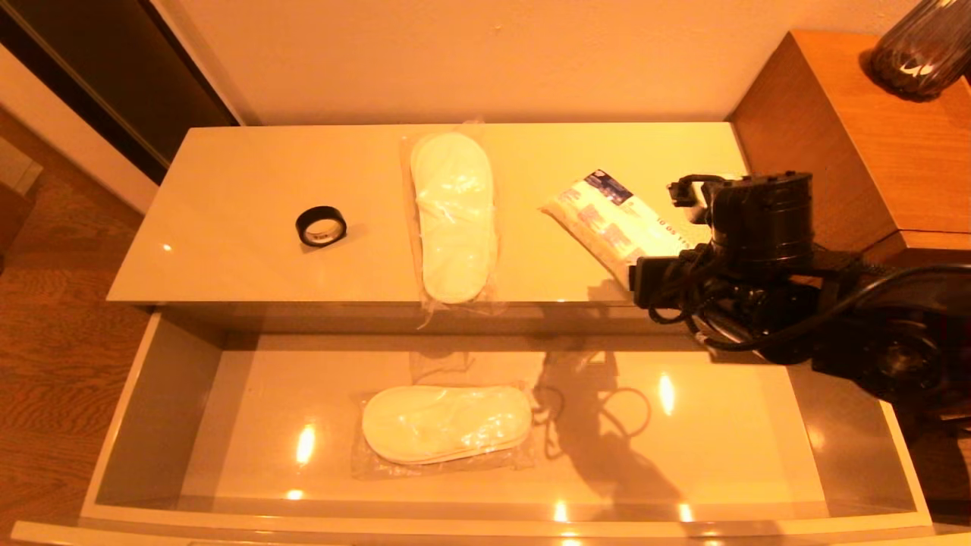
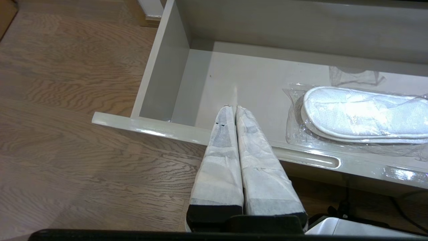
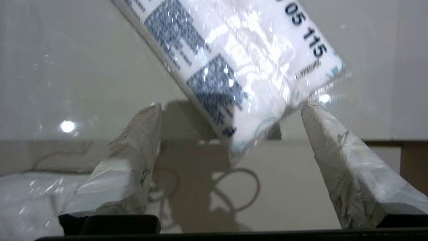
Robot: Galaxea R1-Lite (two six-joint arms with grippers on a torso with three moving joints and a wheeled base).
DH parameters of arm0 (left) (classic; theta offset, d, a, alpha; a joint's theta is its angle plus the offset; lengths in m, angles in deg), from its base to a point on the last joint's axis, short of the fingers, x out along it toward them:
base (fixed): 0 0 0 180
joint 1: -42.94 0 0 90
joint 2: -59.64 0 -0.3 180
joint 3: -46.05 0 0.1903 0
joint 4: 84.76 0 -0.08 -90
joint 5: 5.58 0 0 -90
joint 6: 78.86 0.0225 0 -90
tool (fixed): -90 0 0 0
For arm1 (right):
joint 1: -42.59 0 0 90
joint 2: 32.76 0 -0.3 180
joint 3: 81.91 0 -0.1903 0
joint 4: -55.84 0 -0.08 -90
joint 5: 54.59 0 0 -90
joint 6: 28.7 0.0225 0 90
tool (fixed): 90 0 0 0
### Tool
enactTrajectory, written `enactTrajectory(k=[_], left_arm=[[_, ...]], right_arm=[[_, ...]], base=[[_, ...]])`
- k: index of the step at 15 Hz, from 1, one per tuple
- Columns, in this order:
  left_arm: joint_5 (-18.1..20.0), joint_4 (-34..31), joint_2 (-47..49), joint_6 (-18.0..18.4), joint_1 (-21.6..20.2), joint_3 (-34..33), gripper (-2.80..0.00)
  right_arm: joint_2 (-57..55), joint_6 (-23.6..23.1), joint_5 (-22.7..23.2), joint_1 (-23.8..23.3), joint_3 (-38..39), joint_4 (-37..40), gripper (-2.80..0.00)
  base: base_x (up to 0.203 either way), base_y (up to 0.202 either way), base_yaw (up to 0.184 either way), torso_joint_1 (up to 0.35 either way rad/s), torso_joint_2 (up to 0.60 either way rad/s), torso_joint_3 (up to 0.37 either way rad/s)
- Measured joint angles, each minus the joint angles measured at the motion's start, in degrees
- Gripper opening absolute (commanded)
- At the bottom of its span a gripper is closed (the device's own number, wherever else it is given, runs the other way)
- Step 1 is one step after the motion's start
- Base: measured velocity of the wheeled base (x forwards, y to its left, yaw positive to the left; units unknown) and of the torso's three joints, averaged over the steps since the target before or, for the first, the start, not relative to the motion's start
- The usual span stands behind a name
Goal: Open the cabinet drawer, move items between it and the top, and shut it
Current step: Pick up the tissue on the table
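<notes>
Right gripper spread wide, holding nothing, straddled near corner of white packet; packet's long axis ran diagonally across jaw gap. Left gripper closed, empty, parked beside drawer front.

The robot's right arm is matte black: a squat, drum-shaped wrist housing sits above blocky joints, and loose black cables loop around and beneath it, one thick cable running back toward a round black joint cover. The right gripper carries two long wedge-shaped fingers wrapped in creased, off-white tape with faint pencil-like marks, set into a black base bar. The left gripper has the same tapering fingers, bound in white tape showing grey patches and small black ticks near the tips, with black mounts beneath and a glossy white shell edge beside them.
</notes>
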Motion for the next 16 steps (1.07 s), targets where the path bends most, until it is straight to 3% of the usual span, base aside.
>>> enactTrajectory(k=[5,9,10,16], left_arm=[[0.02,0.02,0.0,-0.01,-0.06,0.0,-2.8],[0.04,0.01,0.0,0.0,0.0,0.0,-2.8],[0.02,0.02,0.0,0.0,-0.03,0.0,-2.8],[0.04,0.0,0.0,0.0,-0.01,0.0,-2.8]], right_arm=[[-8.35,-10.55,-6.01,-0.3,-0.87,-18.87,0.0],[-13.35,-11.47,-6.98,-1.79,-0.63,-24.29,0.0],[-14.28,-11.5,-7.12,-2.04,-0.5,-25.07,-2.8],[-15.33,-11.61,-10.09,-2.38,-0.74,-24.46,-2.8]], base=[[0.0,0.0,0.0,0.0,0.0,0.0],[0.0,0.0,0.0,0.0,0.0,0.0],[0.0,0.0,0.0,0.0,0.0,0.0],[0.0,0.0,0.0,0.0,0.0,0.0]])
